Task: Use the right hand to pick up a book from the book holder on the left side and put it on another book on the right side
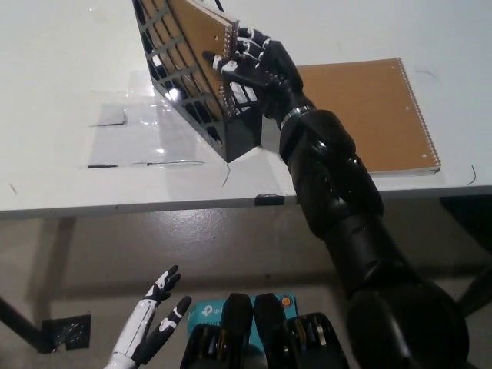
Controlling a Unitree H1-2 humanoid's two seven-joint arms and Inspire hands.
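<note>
Inside book holder [192,92], one book [198,48].

- Right hand [257,65] grips the brown spiral book [201,38] in the black book holder [196,92].
- Second book [365,115] lies flat on the bench [69,92].
- Left hand [150,323] hangs open below.

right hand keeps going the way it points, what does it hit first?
Probably the book in the holder: the right hand points up-left, fingers already at its spiral edge. Depth unclear; contact can't be confirmed.

Head camera looks steeply down on the table [61,46] edge and floor (one view only).
</note>
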